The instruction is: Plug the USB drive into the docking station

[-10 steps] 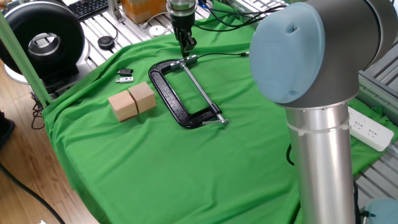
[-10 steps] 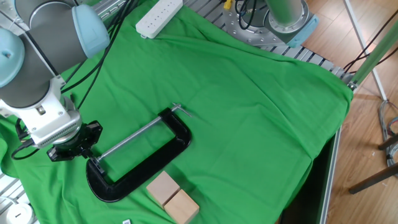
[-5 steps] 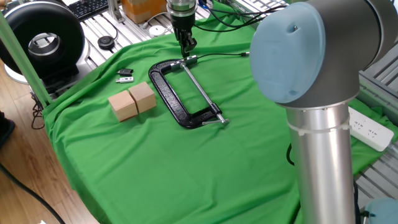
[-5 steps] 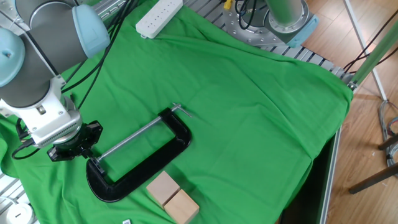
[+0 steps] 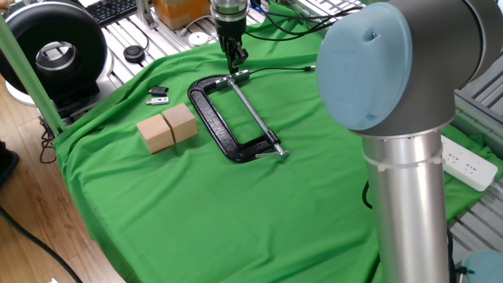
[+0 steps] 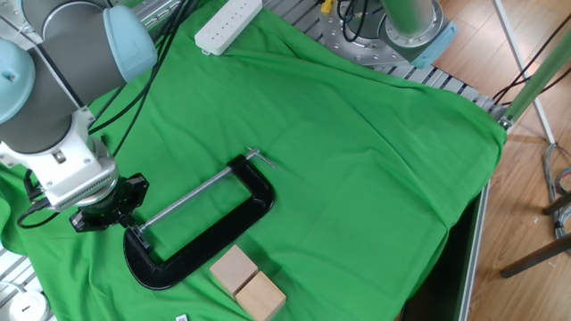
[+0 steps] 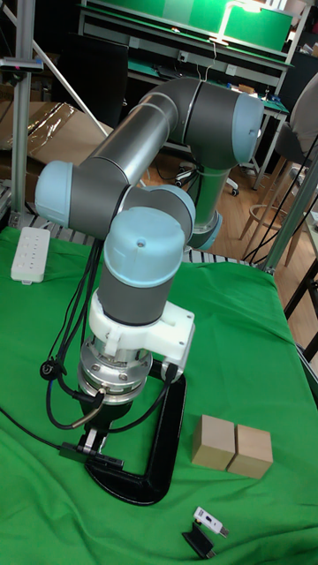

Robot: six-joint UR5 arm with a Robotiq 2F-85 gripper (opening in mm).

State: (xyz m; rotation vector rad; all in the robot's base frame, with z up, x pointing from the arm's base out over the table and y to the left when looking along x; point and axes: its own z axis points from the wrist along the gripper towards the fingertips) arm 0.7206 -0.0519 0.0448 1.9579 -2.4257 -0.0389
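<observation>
Hovering at the end of the black C-clamp [image 5: 233, 120] near the tabletop's far edge, the gripper [image 5: 234, 60] holds jaws closed on a slim, dark USB hub.

A green cloth [image 5: 236, 212] covers the table. Wooden floor [image 6: 535, 205] shows at three o'clock in the other fixed view and at nine o'clock [image 5: 23, 204] in one fixed view. A white power strip [image 6: 227, 24] lies at twelve o'clock on the cloth's edge. In the tall fixed view, a workbench with a green top [image 7: 177, 22] stands at twelve o'clock, a stool [image 7: 261, 216] at three o'clock.
</observation>
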